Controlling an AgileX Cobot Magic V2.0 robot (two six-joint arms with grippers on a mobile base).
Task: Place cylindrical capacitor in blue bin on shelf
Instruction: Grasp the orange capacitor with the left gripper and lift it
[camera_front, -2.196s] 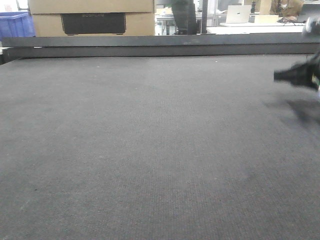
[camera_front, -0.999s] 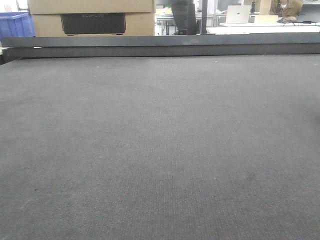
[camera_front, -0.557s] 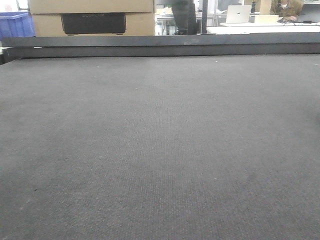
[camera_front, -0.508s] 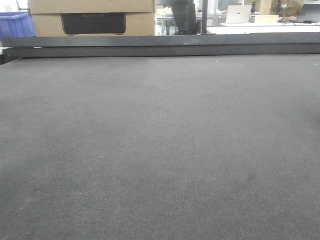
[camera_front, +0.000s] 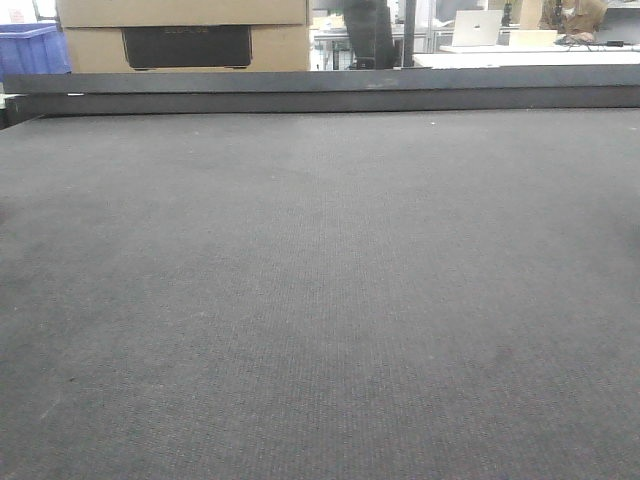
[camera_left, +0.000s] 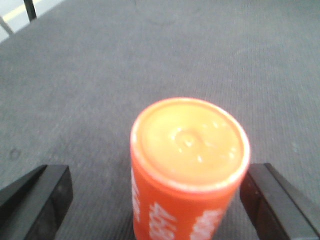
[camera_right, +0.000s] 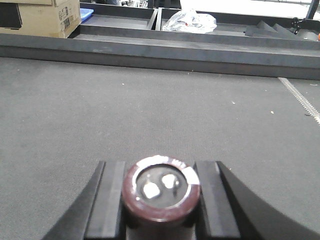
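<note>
The cylindrical capacitor is a stubby dark brown cylinder with a shiny rim and two metal terminals on its top face. My right gripper is shut on it, a black finger pressed against each side, over the dark grey table mat. My left gripper is open around an orange cylinder with white lettering, which stands between the wide-apart fingers, close to the right one. The shelf is out of view. Neither gripper shows in the front view.
The dark mat ends at a raised dark rail at the back. Behind it stand cardboard boxes and a blue crate. In the right wrist view a clear plastic bag lies beyond the rail.
The right arm, at the front view's right edge 2.2 s ago, has left that view. Nothing else on the mat differs.
</note>
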